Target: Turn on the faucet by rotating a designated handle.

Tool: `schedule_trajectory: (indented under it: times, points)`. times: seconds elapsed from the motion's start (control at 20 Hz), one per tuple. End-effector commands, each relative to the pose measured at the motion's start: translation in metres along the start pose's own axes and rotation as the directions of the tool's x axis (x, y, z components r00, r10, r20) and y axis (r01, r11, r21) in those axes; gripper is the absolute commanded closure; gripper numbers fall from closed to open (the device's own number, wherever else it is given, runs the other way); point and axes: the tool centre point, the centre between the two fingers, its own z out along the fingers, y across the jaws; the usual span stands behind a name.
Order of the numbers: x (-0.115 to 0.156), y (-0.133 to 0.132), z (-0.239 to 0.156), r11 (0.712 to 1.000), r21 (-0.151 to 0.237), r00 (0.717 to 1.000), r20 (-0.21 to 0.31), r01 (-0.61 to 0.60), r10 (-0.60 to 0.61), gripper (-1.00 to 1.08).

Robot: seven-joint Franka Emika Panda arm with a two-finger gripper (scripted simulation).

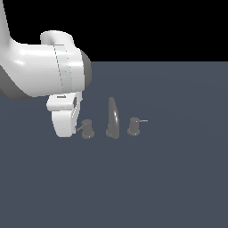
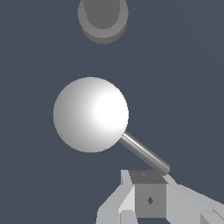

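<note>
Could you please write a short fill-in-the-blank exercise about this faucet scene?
1. The faucet has ___ squat knobs.
2. The tall curved spout stands ___ the knobs.
3. The end effector is beside the knob on the exterior view's ___.
4. In the wrist view, the handle has a thin ___ pointing toward the end effector.

Missing: two; between; left; lever

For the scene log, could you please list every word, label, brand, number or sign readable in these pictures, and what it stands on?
None: no readable text in either view.
The faucet, its handle and the arm's white casing are blank.
The claw bears only a small dark diamond mark, not a character.
</note>
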Motion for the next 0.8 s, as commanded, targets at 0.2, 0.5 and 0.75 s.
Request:
schedule_trajectory:
  times: [0.2,0.5,0.75]
  points:
    - [0.038,0.018,-0.001,1.0,-0.01,1.0,-0.013,-0.028,0.028,1.08]
    - [0.044,0.011,-0.001,1.0,-0.007,1.0,-0.007,-0.011,0.011,1.08]
    - [0.073,0.008,-0.001,1.0,-0.01,1.0,-0.013,-0.026,0.026,1.08]
